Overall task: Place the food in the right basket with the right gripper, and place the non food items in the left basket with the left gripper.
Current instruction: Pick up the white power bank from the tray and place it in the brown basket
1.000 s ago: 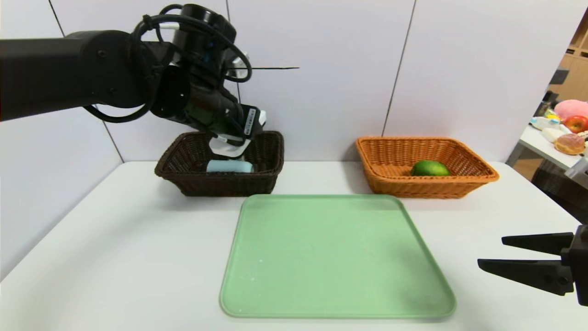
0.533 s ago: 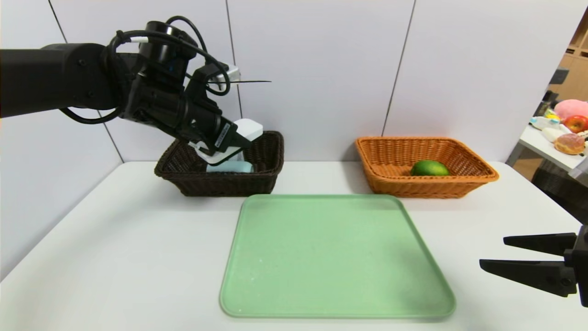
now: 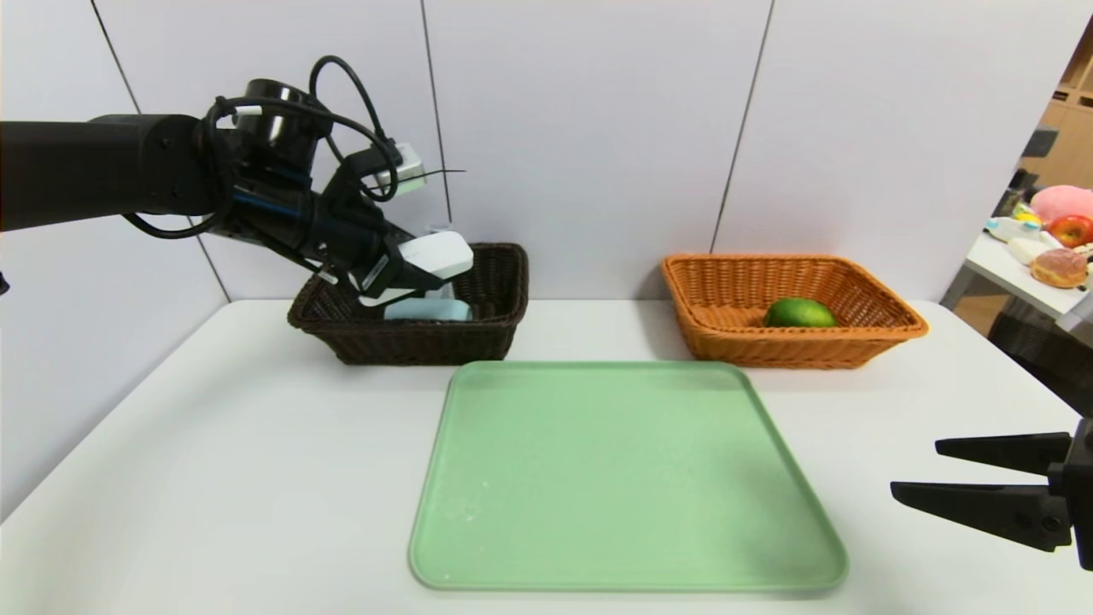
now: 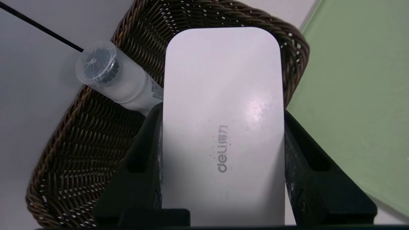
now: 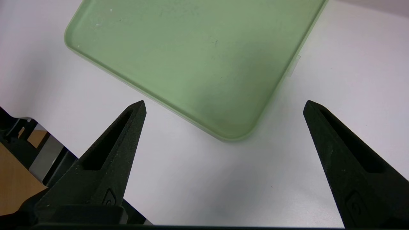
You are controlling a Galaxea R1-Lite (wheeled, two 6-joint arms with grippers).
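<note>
- At the near right, your right gripper [image 3: 914, 466] is parked over the table [image 3: 213, 427], beside the green tray [image 3: 623, 478]. It is wide open and holds nothing.
- Farther, at the right, the lime [image 3: 796, 313] lies inside the right basket [image 3: 786, 352], so the food part looks done to me.
- At the far left, your left gripper [image 4: 222, 108] is gripping the white case [image 3: 440, 254] by its two long sides. The case is tilted above the left basket [image 3: 427, 348]. I judge that the step in hand is to put down this last non-food item.
- For the next move, please lower the case a little into the left basket, then open the left gripper gently and lift it away. The blue cup [image 3: 427, 309] and the clear bottle [image 4: 131, 83] are already in this basket. The bottle leans with its top past the rim, so the case could push it outward.
- Counted from near to far: two grippers, one tray, two baskets. Of food for the task there is one lime. Of non-food there are three: one cup, one bottle and one case, and only the case is in your grip.
- Apart at the right, on another table, you can see one apple [image 3: 1071, 231] and one doughnut [image 3: 1059, 267].
</note>
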